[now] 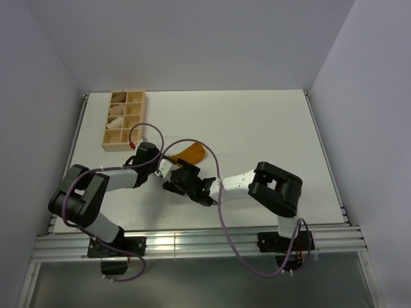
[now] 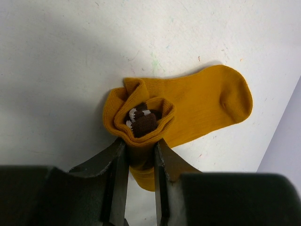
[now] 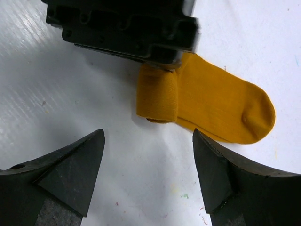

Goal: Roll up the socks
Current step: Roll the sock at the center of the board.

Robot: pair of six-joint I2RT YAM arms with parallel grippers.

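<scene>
The mustard-orange sock (image 2: pixel 221 99) lies on the white table, rolled up from its cuff end. The dark brown cuff with white stripes (image 2: pixel 142 121) shows at the core of the roll. My left gripper (image 2: pixel 139 143) is shut on the rolled end, one finger on each side. In the right wrist view the roll (image 3: pixel 157 96) sits under the left gripper's black body (image 3: pixel 122 28), and the toe (image 3: pixel 249 115) lies flat to the right. My right gripper (image 3: pixel 148 134) stands open just short of the roll, with only bare table between its fingers. From above, the sock (image 1: pixel 192 152) pokes out beyond both grippers.
A wooden compartment box (image 1: pixel 124 120) holding pale cream bundles stands at the back left. Both wrists crowd together near the table's middle (image 1: pixel 183 176). Metal rails (image 1: pixel 192 242) run along the near edge, and white walls enclose the table.
</scene>
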